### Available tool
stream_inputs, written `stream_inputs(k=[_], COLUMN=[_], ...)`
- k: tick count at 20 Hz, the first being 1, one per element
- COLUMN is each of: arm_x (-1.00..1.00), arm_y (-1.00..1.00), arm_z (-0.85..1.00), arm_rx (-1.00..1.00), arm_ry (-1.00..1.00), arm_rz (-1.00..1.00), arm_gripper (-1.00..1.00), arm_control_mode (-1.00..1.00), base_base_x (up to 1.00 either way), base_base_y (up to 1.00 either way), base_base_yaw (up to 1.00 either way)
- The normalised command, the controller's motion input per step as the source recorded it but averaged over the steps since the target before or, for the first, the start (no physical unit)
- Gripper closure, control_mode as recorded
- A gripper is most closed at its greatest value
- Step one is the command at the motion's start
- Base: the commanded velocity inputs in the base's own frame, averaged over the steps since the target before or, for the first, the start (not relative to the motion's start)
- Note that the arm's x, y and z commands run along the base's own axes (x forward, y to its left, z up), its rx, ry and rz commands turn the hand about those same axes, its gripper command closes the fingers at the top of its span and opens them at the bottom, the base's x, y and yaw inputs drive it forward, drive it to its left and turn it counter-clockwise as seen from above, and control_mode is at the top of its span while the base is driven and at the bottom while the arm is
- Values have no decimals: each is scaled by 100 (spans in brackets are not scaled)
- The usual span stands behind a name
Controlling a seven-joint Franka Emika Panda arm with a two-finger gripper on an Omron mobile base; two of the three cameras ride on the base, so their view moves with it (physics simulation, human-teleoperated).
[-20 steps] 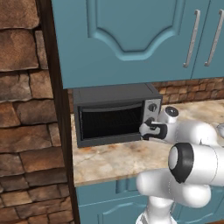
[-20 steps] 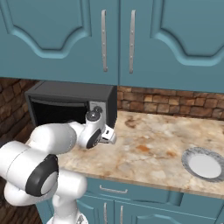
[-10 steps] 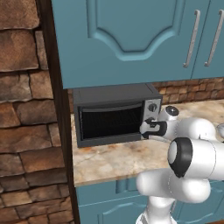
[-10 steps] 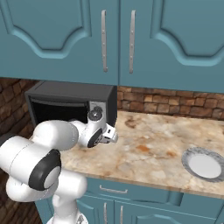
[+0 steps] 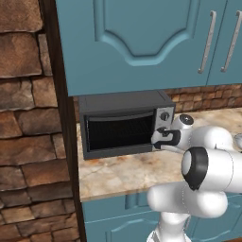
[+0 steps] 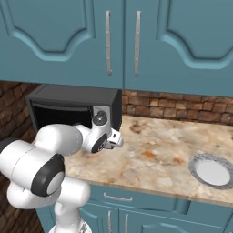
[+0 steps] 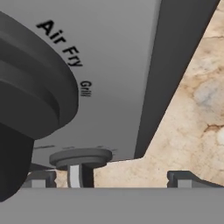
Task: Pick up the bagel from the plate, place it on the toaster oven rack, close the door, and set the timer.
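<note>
Two dark fingertips stand wide apart in the hand view, the gripper holding nothing, pressed close to the toaster oven's silver control strip by the words "Air Fry" and "Grill". The timer sits low between them. The door is closed. The plate lies well apart on the counter, bare.
</note>
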Motion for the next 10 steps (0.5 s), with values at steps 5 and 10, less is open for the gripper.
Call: stream_inputs(k=[5, 10], arm_x=[13, 6], arm_y=[-4, -17], arm_z=[-28, -27], arm_rx=[0, 0], arm_ry=[0, 0], arm_rz=[0, 0], arm_gripper=[100, 100], arm_control_mode=[-100, -100], base_base_x=[0, 0], base_base_y=[0, 0], base_base_yaw=[0, 0])
